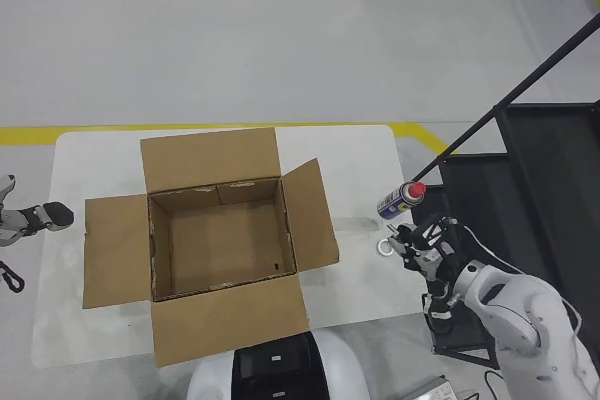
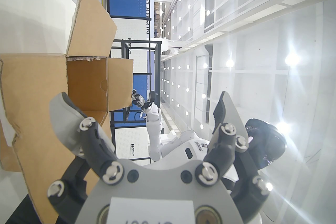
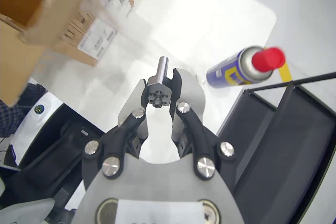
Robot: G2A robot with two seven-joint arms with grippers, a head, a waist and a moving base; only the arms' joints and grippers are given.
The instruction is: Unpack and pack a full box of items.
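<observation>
The box point(image 1: 225, 235) is cardboard and sits on the white table point(image 1: 365, 160) with all four flaps folded outward. One outer wall of the box carries white printed labels point(image 3: 97, 38) with barcodes (the print is too blurred to read). The metal part point(image 3: 162, 64), a short shaft on a square drilled block, is just right of the box's right flap, clamped between the fingers of the right gripper point(image 3: 158, 88). The spray can point(image 1: 400, 200) has a blue body, a red cap and a blue-and-yellow label. It is right of the box, near the table edge, and stands upright. The left gripper point(image 2: 143, 104) is left of the box, past its left flap, with its fingers spread and nothing between them. A dark metal rack point(image 1: 540, 180) stands far right of the box.
</observation>
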